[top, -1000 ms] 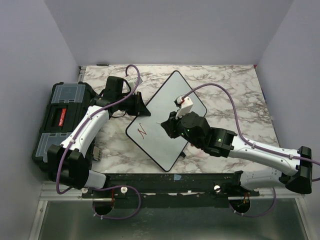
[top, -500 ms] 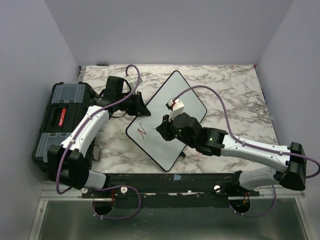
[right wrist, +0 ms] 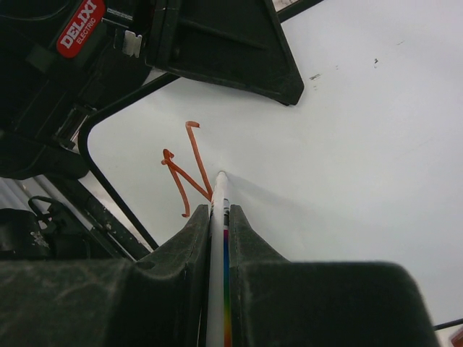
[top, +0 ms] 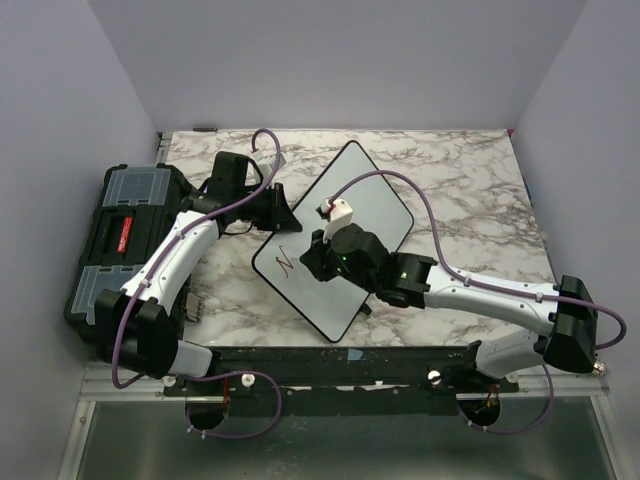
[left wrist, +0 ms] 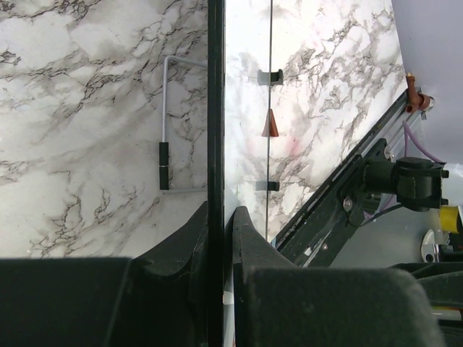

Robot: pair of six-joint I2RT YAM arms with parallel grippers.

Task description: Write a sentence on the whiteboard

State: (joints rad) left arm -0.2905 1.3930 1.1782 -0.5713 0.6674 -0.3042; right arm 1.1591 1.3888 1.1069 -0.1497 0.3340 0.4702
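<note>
The whiteboard (top: 370, 205) lies tilted like a diamond on the marble table. A single red letter "N" (top: 284, 263) stands near its left corner and also shows in the right wrist view (right wrist: 184, 177). My right gripper (top: 316, 258) is shut on a white marker (right wrist: 219, 246) with a rainbow stripe; its tip touches the board just right of the N. My left gripper (top: 285, 217) is shut on the whiteboard's black frame at its upper left edge; the frame (left wrist: 215, 108) runs straight up between the fingers (left wrist: 242, 225) in the left wrist view.
A black toolbox (top: 120, 235) with a red label sits at the table's left edge, its label also in the right wrist view (right wrist: 78, 25). A red marker cap (left wrist: 272, 124) lies on the marble beyond the board. The metal rail (top: 340, 360) runs along the near edge.
My right arm has moved a little left and down, carrying the marker to just beside the N. The left arm and the board have not moved.
</note>
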